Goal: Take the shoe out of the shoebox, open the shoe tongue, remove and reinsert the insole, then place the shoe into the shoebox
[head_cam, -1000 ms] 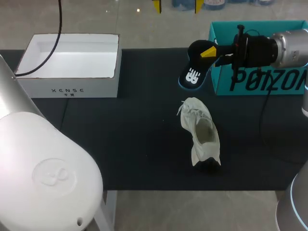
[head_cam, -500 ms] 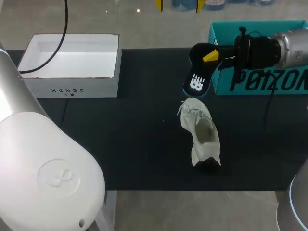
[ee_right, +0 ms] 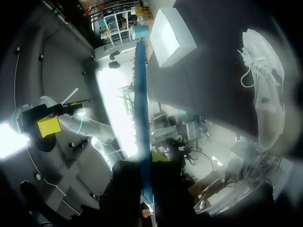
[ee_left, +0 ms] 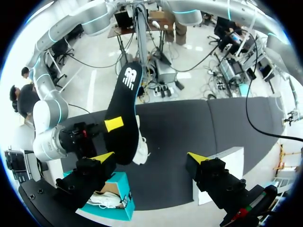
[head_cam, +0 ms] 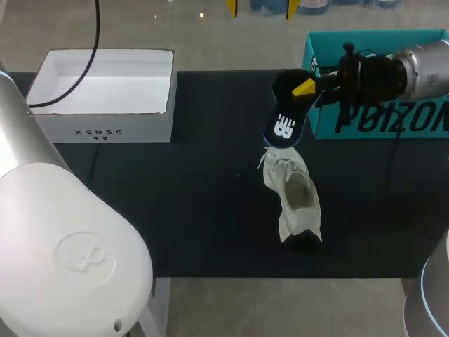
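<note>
Near the surface's (head_cam: 175, 210) far right corner, right claw (head_cam: 303, 86) pinches the insole (head_cam: 284, 119), left claw (ee_left: 150, 157) spread wide; shoe (head_cam: 295, 193) is out, reinsert and boxing remain

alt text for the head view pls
The right gripper holds a black insole by the toe of a white shoe lying on the dark table. A white box sits far left, a teal shoebox at right.
</note>
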You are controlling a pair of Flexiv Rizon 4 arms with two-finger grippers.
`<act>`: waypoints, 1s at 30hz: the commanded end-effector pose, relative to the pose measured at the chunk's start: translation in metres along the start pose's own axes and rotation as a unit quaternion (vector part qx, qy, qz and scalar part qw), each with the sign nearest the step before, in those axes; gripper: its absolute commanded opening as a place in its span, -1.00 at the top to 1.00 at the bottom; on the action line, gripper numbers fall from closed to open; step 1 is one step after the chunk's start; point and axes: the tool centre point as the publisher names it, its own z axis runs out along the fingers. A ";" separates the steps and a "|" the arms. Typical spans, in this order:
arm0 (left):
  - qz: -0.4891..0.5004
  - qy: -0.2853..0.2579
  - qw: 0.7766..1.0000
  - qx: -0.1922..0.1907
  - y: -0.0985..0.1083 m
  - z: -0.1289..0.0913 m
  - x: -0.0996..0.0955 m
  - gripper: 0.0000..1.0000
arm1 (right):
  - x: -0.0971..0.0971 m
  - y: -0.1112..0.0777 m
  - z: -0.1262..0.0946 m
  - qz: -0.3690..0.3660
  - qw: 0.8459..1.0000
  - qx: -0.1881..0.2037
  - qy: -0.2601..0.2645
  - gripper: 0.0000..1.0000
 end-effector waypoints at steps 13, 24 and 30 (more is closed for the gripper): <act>0.000 0.001 1.000 -0.001 0.000 -0.001 0.001 -1.00 | 0.001 -0.005 0.001 0.000 1.000 -0.005 -0.001 1.00; 0.036 -0.321 0.946 0.032 -0.015 0.001 0.050 -1.00 | 0.001 -0.005 0.001 0.000 1.000 -0.005 -0.001 1.00; 0.081 -0.546 0.832 0.057 -0.032 0.031 0.103 -1.00 | 0.001 -0.005 0.001 0.000 1.000 -0.005 -0.001 1.00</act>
